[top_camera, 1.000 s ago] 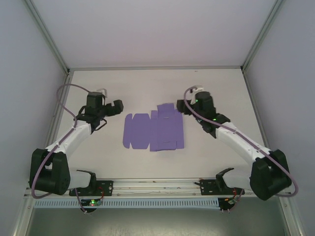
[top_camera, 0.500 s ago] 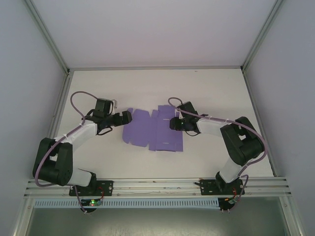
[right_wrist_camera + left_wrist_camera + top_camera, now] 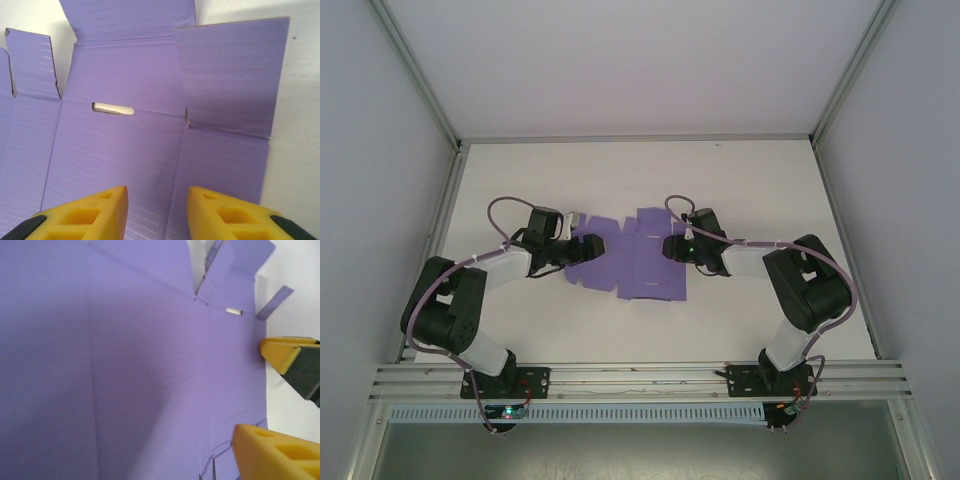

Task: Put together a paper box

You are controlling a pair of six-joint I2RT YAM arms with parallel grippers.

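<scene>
The paper box (image 3: 635,268) lies as a flat lavender die-cut sheet in the middle of the white table, creases and flaps spread out. My left gripper (image 3: 584,247) sits low at the sheet's left edge. In the left wrist view the sheet (image 3: 125,365) is very close, and the yellow fingers (image 3: 282,352) stand apart at its border, left gripper (image 3: 260,395) open. My right gripper (image 3: 672,247) rests over the sheet's right part. Its yellow fingers (image 3: 95,212) straddle a crease of the sheet (image 3: 150,145) below a small slot (image 3: 112,108), right gripper (image 3: 157,202) open.
The white table (image 3: 620,180) is boxed in by pale walls with metal posts at the back corners. An aluminium rail (image 3: 640,375) carrying both arm bases runs along the near edge. Bare table surrounds the sheet on all sides.
Both arms have swung inward and dropped low onto the sheet, left at its left edge, right at its right part. The sheet has shifted and turned slightly. Both grippers have narrowed.
</scene>
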